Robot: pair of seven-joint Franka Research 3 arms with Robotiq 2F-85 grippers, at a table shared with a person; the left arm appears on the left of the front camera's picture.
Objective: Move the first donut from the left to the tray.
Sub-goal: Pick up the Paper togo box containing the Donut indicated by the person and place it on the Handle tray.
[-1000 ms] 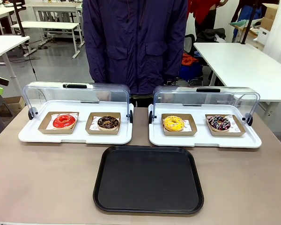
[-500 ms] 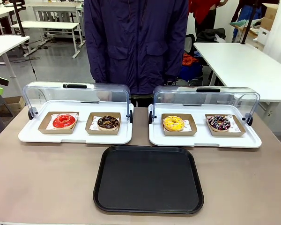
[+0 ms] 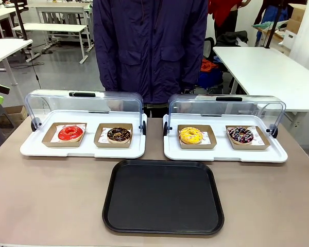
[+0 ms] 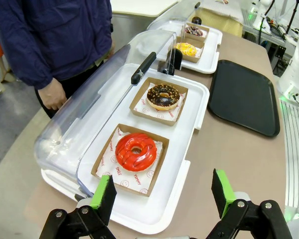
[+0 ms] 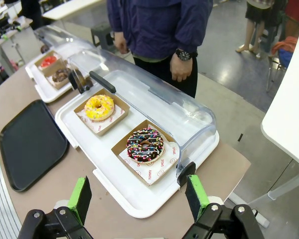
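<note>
While the left gripper [image 4: 163, 185] and the right gripper [image 5: 138, 188] each hang with fingers spread wide apart, the glossy red-iced ring donut [image 3: 70, 133] sits on white paper in a shallow brown cardboard tray [image 3: 49, 138]. It is leftmost in a white plastic tray [image 3: 82, 150] whose clear domed lid [image 3: 85, 103] is tipped back. A flat black plastic serving tray [image 3: 163, 197] with raised rim lies on the grey-brown counter [image 3: 51, 200], nearer the robot.

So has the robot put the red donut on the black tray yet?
Not yet. Done: the clear lid by the red donut is open. In hand: nothing; the left claw is open, with the donut in front of it, and the right claw is open too. Left: grab the donut, in its little brown box, and carry it to the black tray.
</note>
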